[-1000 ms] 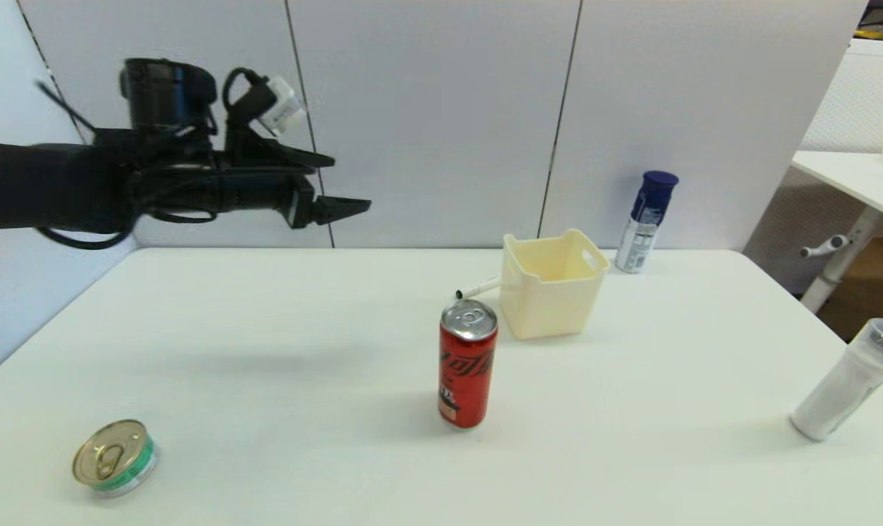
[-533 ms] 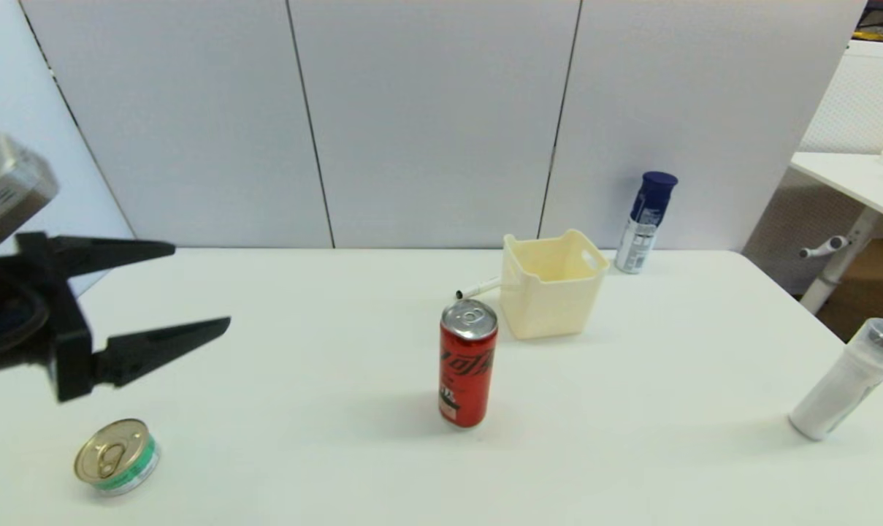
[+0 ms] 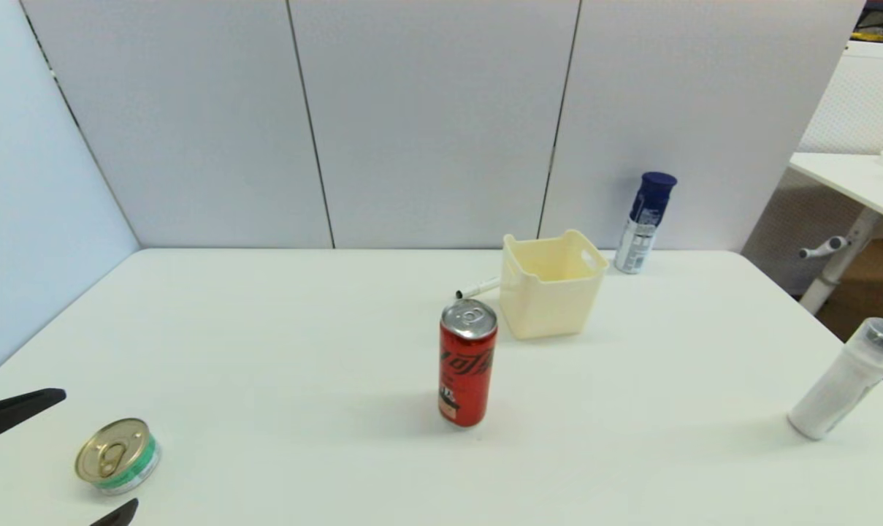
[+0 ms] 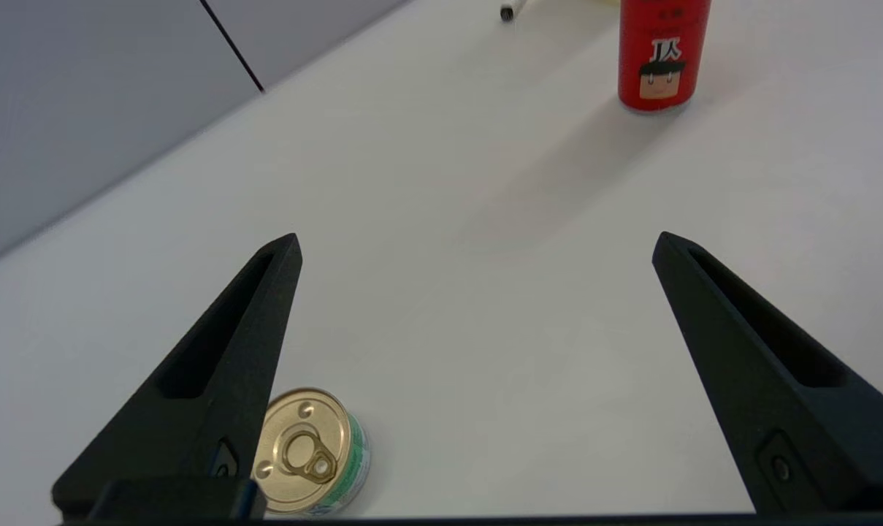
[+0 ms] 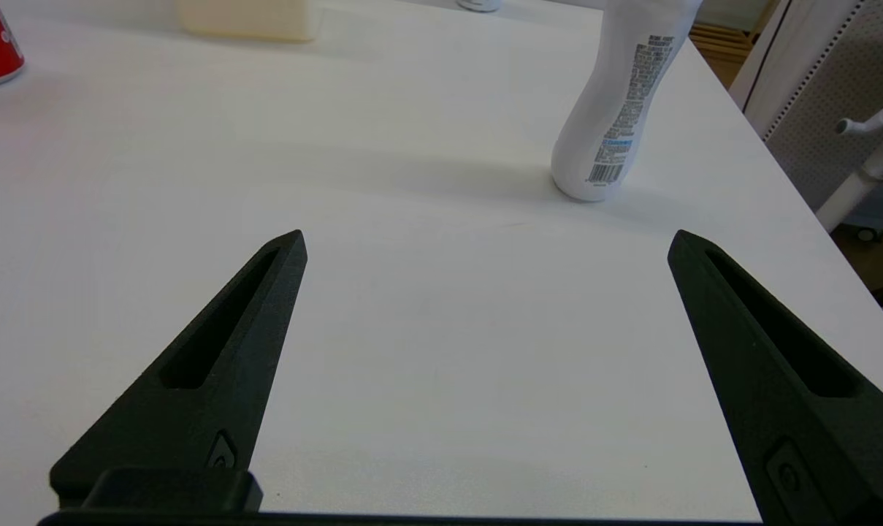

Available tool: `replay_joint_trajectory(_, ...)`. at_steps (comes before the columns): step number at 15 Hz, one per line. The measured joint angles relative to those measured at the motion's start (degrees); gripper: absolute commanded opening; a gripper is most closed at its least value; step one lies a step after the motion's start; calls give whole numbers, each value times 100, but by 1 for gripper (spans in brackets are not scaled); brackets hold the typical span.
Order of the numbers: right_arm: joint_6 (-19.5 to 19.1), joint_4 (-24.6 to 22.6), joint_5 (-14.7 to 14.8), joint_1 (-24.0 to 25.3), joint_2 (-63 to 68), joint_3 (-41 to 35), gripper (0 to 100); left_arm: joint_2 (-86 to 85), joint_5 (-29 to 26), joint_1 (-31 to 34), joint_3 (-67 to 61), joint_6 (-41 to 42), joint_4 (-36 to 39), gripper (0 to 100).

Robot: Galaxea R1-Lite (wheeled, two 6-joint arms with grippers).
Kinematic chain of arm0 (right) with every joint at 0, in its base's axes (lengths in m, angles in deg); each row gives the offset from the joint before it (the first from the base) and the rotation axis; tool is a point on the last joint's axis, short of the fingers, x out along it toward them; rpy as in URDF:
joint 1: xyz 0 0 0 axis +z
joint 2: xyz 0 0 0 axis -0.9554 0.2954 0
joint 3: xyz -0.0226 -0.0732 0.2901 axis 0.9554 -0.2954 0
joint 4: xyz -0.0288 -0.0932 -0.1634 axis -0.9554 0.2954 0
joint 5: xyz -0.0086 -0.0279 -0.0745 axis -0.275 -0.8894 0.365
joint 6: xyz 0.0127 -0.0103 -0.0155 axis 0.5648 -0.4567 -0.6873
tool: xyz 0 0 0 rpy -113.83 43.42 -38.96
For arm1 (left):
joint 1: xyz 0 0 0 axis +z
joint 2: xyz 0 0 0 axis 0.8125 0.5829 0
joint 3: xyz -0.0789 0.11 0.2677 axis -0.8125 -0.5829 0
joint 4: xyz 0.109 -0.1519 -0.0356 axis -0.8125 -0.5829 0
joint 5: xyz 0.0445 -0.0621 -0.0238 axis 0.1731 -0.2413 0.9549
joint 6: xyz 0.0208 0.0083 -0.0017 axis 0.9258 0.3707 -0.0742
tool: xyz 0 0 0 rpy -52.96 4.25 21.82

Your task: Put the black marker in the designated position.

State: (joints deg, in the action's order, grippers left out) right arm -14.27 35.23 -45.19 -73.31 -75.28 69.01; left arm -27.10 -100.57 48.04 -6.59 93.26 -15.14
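The black marker (image 3: 478, 288) lies flat on the table, its far end against the left side of the cream basket (image 3: 551, 285). Its black end and part of its white barrel show in the left wrist view. My left gripper (image 3: 100, 448) hangs open and empty over the table's front left corner, far from the marker, with just its two fingertips in the head view. The same gripper (image 4: 478, 237) shows its jaws wide apart in the left wrist view. My right gripper (image 5: 485, 234) is open and empty over the front right of the table, out of the head view.
A red soda can (image 3: 468, 363) stands in front of the marker. A small tin (image 3: 117, 455) sits beside the left fingers (image 4: 215, 380). A white bottle (image 3: 846, 380) stands at the right edge, and a blue-capped spray can (image 3: 645, 223) at the back.
My left arm has swung down from high at the back left to the front left corner, almost leaving the head view. Nothing on the table has moved.
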Motion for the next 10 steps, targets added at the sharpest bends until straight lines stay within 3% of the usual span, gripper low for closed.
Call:
replay_joint_trajectory(4, 0, 0, 2, 0, 0, 0, 100, -1108, 23, 104, -887, -271, 708, 100)
replay_joint_trajectory(10, 0, 0, 4, 2, 0, 0, 100, -2029, 538, 438, -2075, -877, 1538, 100)
